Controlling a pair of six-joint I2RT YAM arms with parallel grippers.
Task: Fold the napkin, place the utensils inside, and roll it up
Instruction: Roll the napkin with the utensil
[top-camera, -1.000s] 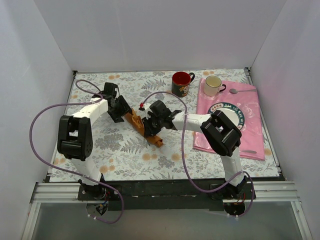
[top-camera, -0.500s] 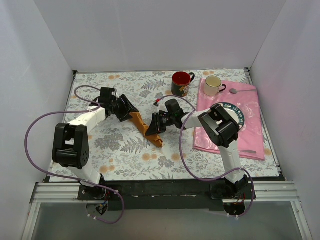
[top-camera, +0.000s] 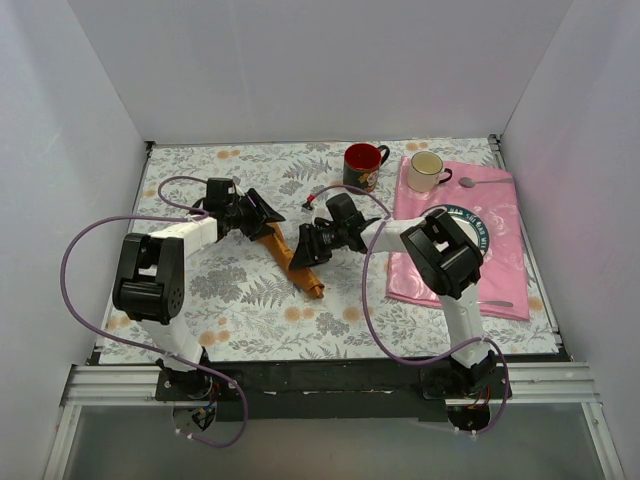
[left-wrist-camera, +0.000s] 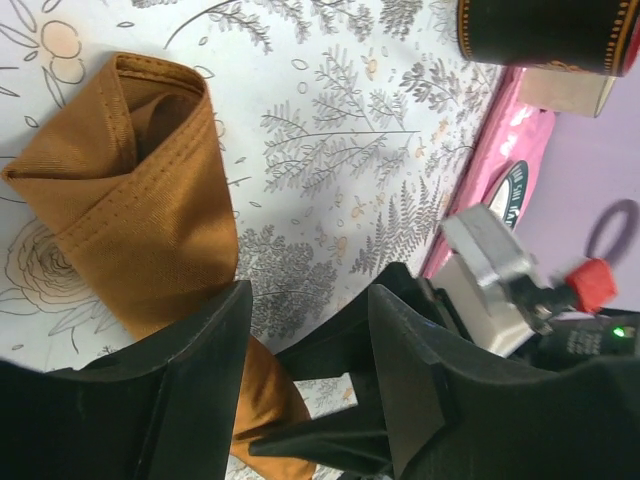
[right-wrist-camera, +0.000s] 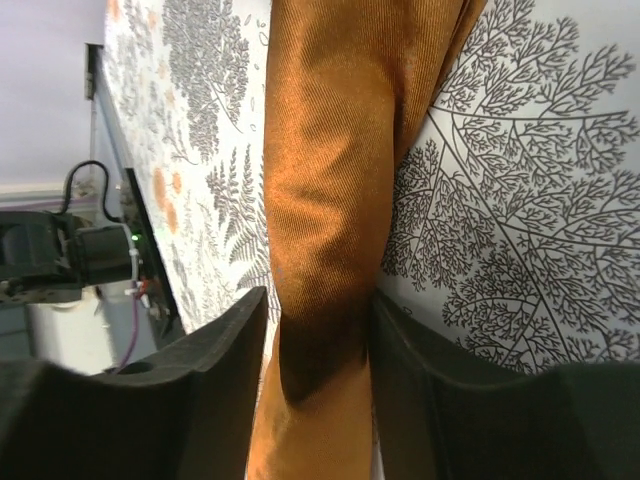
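Note:
The rust-orange napkin (top-camera: 296, 260) lies rolled into a slim tube, slanting across the floral table cover. Its open far end (left-wrist-camera: 140, 190) shows in the left wrist view. My left gripper (top-camera: 266, 212) sits at that far end with its jaws open (left-wrist-camera: 310, 300). Its left finger (left-wrist-camera: 190, 400) is beside the roll and nothing is pinched. My right gripper (top-camera: 303, 250) straddles the middle of the napkin (right-wrist-camera: 330, 200). Its jaws are open (right-wrist-camera: 320, 300), with a thin gap at the left finger (right-wrist-camera: 215, 370). Any utensils in the roll are hidden.
A dark red mug (top-camera: 362, 166) stands behind the arms. To the right lies a pink cloth (top-camera: 505, 265) carrying a cream mug (top-camera: 427, 171), a spoon (top-camera: 482, 183) and a plate (top-camera: 478, 228) partly under my right arm. White walls enclose the table.
The right gripper's jaws have opened around the rolled napkin. The left gripper has swung toward the roll's far end. The roll has stayed in place.

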